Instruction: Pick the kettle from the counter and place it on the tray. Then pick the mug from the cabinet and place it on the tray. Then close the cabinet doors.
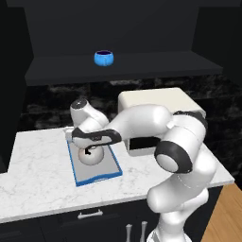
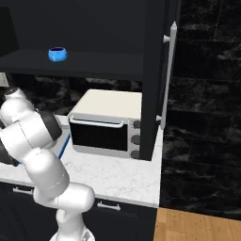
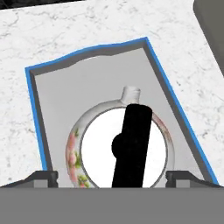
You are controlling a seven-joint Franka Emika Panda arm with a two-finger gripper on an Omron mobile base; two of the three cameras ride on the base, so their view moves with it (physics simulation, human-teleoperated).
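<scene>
Directly beneath our wide-open, empty gripper (image 3: 111,177), the kettle (image 3: 92,151) sits on the tray (image 3: 57,100), spout pointing away from us, near side cut off.

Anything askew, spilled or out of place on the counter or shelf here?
Nothing stands out. The kettle sits upright inside the tray, under the open hand, and the mug stands upright on the cabinet shelf.

We're seeing a glossy white kettle (image 3: 87,144), looks like glazed ceramic, with a matt black handle (image 3: 131,144). The tray (image 3: 65,100) has a flat matt grey bed and a smooth blue rim. The counter (image 1: 38,165) reads as polished white marble with grey veins. The mug (image 1: 103,58) is shiny blue, the cabinet (image 2: 94,28) dull black.
</scene>
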